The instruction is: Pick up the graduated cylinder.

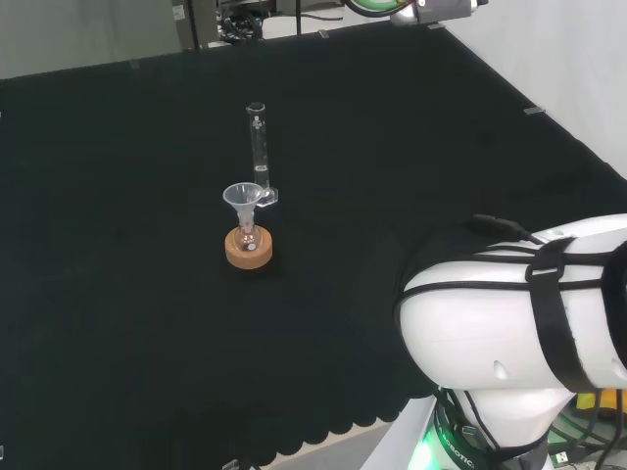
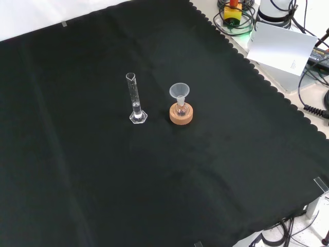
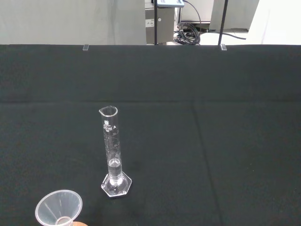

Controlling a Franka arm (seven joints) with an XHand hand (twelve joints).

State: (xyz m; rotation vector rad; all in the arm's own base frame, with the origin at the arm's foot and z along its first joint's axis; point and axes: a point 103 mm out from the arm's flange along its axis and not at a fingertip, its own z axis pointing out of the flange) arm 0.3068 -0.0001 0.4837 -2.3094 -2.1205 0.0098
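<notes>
A: What was the hand doing?

B: It was keeping still, and it had hold of nothing. I could not tell whether it was open or closed. The arm (image 1: 519, 313) was the big white shape at the right of the head view, low over the near edge of the bench.

A: And the cylinder?

B: The cylinder (image 1: 259, 155) stood free on the black cloth (image 1: 118, 294), out in the middle of the bench and well clear of every edge. Nothing was touching it.

A: Which way did it point?

B: Straight up. Its long axis was vertical, with the flat six-sided foot (image 3: 115, 184) down on the cloth and the open mouth with its small pouring lip (image 3: 107, 111) at the top. The printed scale ran along the tube in the wrist view.

A: How many pieces were out there?

B: One cylinder, one funnel (image 2: 179, 93), one small flask (image 2: 180, 108) and one cork ring (image 2: 181, 115). The funnel sat upright in the flask's neck, wide end up, and the flask sat in the ring.

A: How close were they?

B: Just beside each other but apart. In the front view the cylinder (image 2: 134, 98) stood to the left of the ring; in the head view it stood behind the funnel (image 1: 242, 199).
</notes>
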